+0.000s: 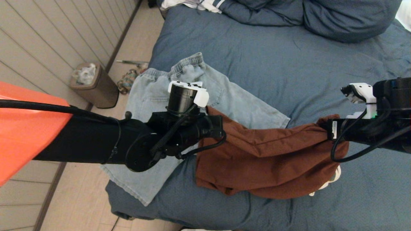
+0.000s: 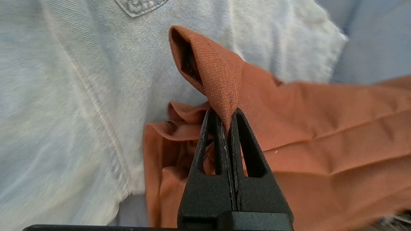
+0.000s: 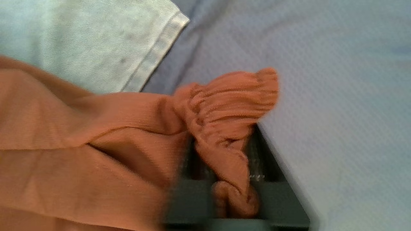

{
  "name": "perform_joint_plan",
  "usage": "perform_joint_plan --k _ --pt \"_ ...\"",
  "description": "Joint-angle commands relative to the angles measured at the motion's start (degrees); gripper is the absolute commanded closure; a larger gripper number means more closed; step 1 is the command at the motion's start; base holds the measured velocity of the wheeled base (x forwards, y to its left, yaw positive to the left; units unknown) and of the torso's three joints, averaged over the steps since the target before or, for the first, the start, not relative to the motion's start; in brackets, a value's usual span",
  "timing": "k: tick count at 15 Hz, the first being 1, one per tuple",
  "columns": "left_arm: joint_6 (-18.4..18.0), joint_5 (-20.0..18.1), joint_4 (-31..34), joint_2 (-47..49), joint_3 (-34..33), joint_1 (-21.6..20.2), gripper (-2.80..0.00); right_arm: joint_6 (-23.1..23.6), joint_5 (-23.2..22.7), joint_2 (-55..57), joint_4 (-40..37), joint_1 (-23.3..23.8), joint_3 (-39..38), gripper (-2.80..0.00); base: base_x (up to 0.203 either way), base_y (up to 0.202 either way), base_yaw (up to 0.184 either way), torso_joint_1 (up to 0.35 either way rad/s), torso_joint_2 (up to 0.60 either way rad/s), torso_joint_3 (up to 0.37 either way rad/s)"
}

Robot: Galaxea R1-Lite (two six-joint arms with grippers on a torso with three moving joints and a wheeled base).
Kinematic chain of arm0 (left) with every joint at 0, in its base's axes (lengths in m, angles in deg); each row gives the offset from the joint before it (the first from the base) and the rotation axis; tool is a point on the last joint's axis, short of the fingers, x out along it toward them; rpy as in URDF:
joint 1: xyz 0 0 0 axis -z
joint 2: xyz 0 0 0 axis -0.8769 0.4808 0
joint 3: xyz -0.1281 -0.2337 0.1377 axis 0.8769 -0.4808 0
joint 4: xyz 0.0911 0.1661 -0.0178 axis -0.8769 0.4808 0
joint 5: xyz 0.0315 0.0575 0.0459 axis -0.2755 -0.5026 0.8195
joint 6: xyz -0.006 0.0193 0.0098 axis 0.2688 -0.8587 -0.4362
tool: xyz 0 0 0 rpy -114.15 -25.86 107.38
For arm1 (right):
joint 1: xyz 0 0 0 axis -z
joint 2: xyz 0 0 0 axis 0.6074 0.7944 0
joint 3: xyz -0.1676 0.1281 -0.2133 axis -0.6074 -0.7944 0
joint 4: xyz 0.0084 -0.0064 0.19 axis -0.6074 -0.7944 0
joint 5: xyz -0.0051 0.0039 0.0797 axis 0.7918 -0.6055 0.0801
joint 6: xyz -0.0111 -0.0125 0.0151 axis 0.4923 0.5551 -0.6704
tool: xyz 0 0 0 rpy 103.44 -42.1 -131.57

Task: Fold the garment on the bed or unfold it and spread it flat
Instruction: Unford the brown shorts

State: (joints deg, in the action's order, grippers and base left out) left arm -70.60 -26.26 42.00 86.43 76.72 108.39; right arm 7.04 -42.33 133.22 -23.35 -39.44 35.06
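Over by the wall sits a small bin; next the pale denim shorts lie flat on the bed; the left gripper pinches a corner of the rust-brown garment, fingers clamped tight; the cloth sags between both arms; the right gripper has bunched ribbed fabric lying between its fingers, whether gripped I cannot tell.

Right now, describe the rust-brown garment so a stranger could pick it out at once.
On the slate-blue bed, find the pale denim shorts near its left edge. The rust-brown garment hangs stretched between the two arms, one end over the shorts. It is the only warm, dark cloth; the left hand pinches its corner.
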Motion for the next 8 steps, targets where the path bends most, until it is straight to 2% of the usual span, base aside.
perform_joint_plan --k 1,2,8 --pt "0.17 0.96 0.35 4.81 2.82 -0.28 -2.8 0.1 -0.04 2.8 0.38 0.63 -0.02 -2.8 0.0 0.0 0.0 0.0 0.0 0.0" --pt "0.15 2.46 0.26 5.07 3.51 -0.38 -2.8 -0.06 -0.34 2.54 0.51 0.63 0.06 -2.8 0.0 0.0 0.0 0.0 0.0 0.0" --pt "0.26 3.61 -0.11 3.26 6.38 -3.77 -2.8 -0.51 -0.33 1.97 5.46 2.03 -0.03 -2.8 0.0 0.0 0.0 0.0 0.0 0.0"
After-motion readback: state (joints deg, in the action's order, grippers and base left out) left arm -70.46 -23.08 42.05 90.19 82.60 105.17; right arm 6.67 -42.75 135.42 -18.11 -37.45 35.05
